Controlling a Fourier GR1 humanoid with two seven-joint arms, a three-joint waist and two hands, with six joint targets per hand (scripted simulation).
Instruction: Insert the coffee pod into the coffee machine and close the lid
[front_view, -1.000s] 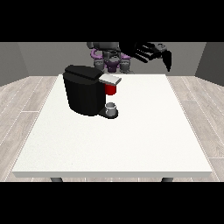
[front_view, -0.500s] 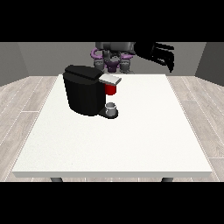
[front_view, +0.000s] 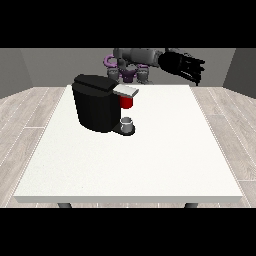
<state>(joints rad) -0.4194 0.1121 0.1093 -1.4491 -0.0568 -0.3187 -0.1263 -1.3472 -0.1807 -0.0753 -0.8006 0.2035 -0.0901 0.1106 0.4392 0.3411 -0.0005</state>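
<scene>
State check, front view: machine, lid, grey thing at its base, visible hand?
coffee machine: upright on the white table, left of centre.
lid: grey flap sticking out level over a red thing at the machine.
grey thing: standing on the machine's base; cannot tell if it is the pod.
hand at the view's right: raised above the table's far edge, fingers extended, holding nothing.

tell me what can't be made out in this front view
- The hand at the view's left: not visible; the coffee machine and the robot's torso stand where it might show.
- The grey thing at the machine's base: too small to tell whether it is the pod.
- Lid state: the grey top piece above the red thing at the machine is too small to judge.
</scene>
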